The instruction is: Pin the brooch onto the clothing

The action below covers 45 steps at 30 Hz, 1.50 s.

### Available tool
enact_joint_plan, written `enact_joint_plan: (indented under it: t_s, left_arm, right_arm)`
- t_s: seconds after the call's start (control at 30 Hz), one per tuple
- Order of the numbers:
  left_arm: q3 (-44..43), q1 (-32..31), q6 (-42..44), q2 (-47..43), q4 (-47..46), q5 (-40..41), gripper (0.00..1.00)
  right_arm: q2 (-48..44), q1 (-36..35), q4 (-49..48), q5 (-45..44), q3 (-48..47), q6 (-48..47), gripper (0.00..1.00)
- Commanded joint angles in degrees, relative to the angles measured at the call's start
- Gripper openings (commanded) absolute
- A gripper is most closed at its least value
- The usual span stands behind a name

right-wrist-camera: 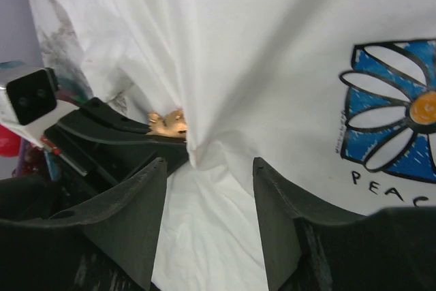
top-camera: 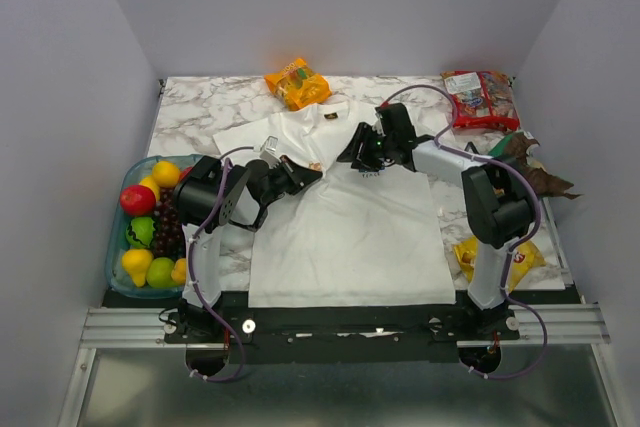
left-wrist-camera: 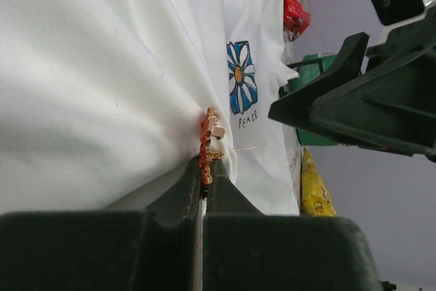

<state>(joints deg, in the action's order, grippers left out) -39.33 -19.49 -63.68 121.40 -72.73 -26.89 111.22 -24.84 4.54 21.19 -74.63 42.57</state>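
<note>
Tabletop (top-camera: 190, 107) is marble, w/ shirt (top-camera: 345, 237) spread flat across the middle, collar toward far edge. Fruit tray (top-camera: 110, 262) sits at L edge. Orange bag (top-camera: 297, 83) lies just past the collar, red bag (top-camera: 480, 99) in far R corner, yellow bag (top-camera: 520, 262) beside R arm.

L gripper (left-wrist-camera: 203, 180) is closed tight on brooch (left-wrist-camera: 206, 144), held at its tips, w/ shirt fabric bunched into a raised fold right at it. Brooch is on upper chest, near daisy print (left-wrist-camera: 240, 76) but apart from it. Thin pin wire (left-wrist-camera: 251, 147) sticks out from brooch toward the "PEACE" text.

R gripper (right-wrist-camera: 210, 168) has jaws apart, just short of the same fold and gripping nothing, close to L gripper's tips.
</note>
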Motion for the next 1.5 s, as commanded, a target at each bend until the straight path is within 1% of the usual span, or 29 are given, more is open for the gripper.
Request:
enact_joint_plan:
  t_s: [0.0, 0.3, 0.57, 1.47]
  left_arm:
    - [-0.66, 0.32, 0.58, 0.23, -0.75, -3.60, 0.00]
    - [-0.92, 0.33, 1.10, 1.11, -0.40, -3.69, 0.00]
    - [-0.92, 0.41, 1.37, 1.38, 0.13, -3.69, 0.00]
    - [-0.92, 0.41, 1.72, 1.12, 0.75, -3.16, 0.00]
  right_arm:
    - [0.31, -0.03, 1.35, -4.57, 3.00, -1.78, 0.58]
    - [3.04, -1.08, 0.04, -3.26, 2.48, -3.89, 0.44]
    - [5.24, -2.93, -0.23, -1.68, -0.07, -4.07, 0.40]
    - [6.82, -4.34, -3.74, 1.92, -2.27, -2.40, 0.36]
